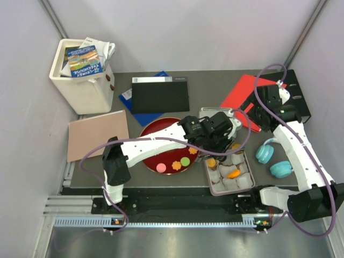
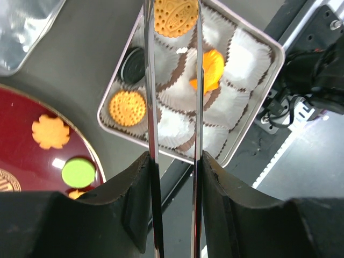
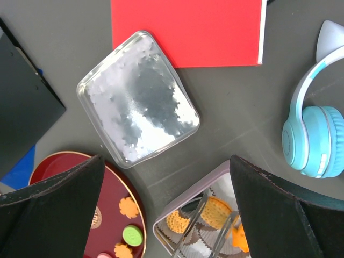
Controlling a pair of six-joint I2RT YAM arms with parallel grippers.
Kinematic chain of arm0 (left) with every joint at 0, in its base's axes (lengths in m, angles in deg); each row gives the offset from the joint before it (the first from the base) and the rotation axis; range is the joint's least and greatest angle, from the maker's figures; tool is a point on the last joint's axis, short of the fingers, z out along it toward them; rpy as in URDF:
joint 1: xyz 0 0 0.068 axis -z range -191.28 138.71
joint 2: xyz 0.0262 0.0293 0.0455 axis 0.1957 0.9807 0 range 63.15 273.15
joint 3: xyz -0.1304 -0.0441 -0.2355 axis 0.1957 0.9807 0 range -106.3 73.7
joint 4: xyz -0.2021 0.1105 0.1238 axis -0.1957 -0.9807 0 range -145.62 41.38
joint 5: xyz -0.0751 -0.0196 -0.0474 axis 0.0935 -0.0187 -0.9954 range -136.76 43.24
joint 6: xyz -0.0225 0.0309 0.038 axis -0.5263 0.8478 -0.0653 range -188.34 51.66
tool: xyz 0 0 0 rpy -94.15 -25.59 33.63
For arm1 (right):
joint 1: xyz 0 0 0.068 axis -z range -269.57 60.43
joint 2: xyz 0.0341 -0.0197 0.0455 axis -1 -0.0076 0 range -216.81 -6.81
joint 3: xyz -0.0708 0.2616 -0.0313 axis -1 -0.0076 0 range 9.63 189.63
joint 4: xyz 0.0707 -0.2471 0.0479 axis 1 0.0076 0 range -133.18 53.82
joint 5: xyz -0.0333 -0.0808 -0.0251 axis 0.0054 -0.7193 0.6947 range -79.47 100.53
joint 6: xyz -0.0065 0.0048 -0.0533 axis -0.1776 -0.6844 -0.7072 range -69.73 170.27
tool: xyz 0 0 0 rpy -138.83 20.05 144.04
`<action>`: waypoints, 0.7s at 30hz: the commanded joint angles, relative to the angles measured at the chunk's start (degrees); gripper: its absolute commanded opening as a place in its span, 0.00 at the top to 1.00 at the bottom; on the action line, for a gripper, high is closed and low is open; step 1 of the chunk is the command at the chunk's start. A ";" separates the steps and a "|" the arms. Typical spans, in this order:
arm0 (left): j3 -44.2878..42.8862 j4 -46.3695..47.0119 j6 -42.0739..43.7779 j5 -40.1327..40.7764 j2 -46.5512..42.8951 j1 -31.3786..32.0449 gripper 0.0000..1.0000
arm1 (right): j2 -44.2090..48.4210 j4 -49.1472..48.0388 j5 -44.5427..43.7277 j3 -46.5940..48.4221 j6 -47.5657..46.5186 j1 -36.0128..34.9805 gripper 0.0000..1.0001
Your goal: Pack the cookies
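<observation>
My left gripper [image 2: 173, 161] is shut on a pair of metal tongs [image 2: 150, 107] and reaches over the cookie tin [image 2: 269, 80]. A round orange cookie [image 2: 176, 16] sits between the tong tips, over the tin's paper cups. I cannot tell whether it rests in a cup. The tin also holds a black cookie [image 2: 133, 64], a round orange one [image 2: 127, 107] and an orange shaped one [image 2: 209, 70]. The red plate [image 1: 156, 134] holds a green [image 1: 185, 161], a pink [image 1: 160, 167] and orange flower cookies [image 1: 173, 166]. My right gripper [image 1: 269, 105] is open and empty, high above the table.
The tin's clear lid [image 3: 137, 97] lies behind the tin, next to a red folder [image 3: 188, 27]. Teal headphones [image 1: 271, 158] lie right of the tin. A black folder [image 1: 160, 95], a tan board [image 1: 98, 134] and a white box of booklets [image 1: 83, 72] stand at the left and back.
</observation>
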 commanded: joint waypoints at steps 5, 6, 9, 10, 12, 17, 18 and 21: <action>-3.68 4.25 1.91 -2.45 1.86 0.63 0.69 | -0.81 0.50 0.06 3.03 0.52 0.55 0.01; -3.51 4.25 1.91 -2.36 2.03 0.63 0.69 | -0.72 0.59 0.06 3.03 0.52 0.46 0.01; -3.16 4.25 1.91 -2.01 1.95 0.54 0.67 | -0.55 0.50 0.06 2.85 0.34 0.55 0.01; -2.98 4.25 1.91 -2.10 2.03 0.63 0.66 | -0.55 0.42 0.06 2.76 0.34 0.46 0.01; -2.63 4.34 1.91 -2.10 2.12 0.63 0.65 | -0.37 0.33 -0.03 2.50 0.43 0.46 0.01; -2.45 4.60 2.00 -1.57 2.30 0.63 0.61 | -0.46 0.15 0.23 2.50 0.43 0.46 0.01; -2.37 4.69 2.09 -1.57 2.30 0.54 0.59 | -0.55 0.15 0.23 2.59 0.35 0.55 0.01; -2.54 4.61 2.09 -1.31 2.47 0.63 0.48 | -0.72 0.24 0.23 2.59 0.34 0.46 0.01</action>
